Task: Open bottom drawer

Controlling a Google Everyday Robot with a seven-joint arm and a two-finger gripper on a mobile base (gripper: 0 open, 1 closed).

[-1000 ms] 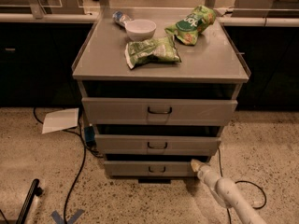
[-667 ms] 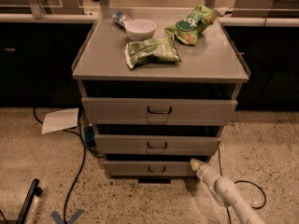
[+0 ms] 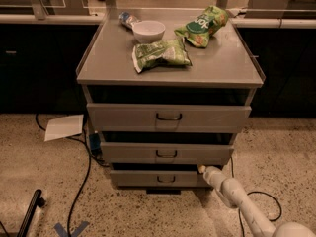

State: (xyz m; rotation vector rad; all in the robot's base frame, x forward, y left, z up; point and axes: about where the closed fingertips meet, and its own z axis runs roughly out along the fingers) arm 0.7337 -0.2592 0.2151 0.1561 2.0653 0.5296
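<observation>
The bottom drawer [image 3: 148, 178] is the lowest, narrowest grey front of the cabinet, with a small black loop handle [image 3: 166, 178] at its centre. It stands a little out, with a dark gap above it. The middle drawer [image 3: 166, 153] and top drawer [image 3: 168, 117] sit above it, each also slightly out. My gripper [image 3: 202, 169] is at the end of the white arm [image 3: 237, 197] rising from the lower right. Its tip is at the right end of the bottom drawer's top edge, right of the handle.
On the cabinet top [image 3: 113, 58] lie a white bowl [image 3: 149, 31], two green snack bags [image 3: 160, 54] [image 3: 203, 25] and a small packet [image 3: 128, 19]. Black cables [image 3: 81, 181] and a white paper [image 3: 64, 127] lie on the floor at left. Dark counters stand behind.
The gripper has stayed at the right end of the bottom drawer; the arm has moved slightly, but I see no clear movement of the drawers.
</observation>
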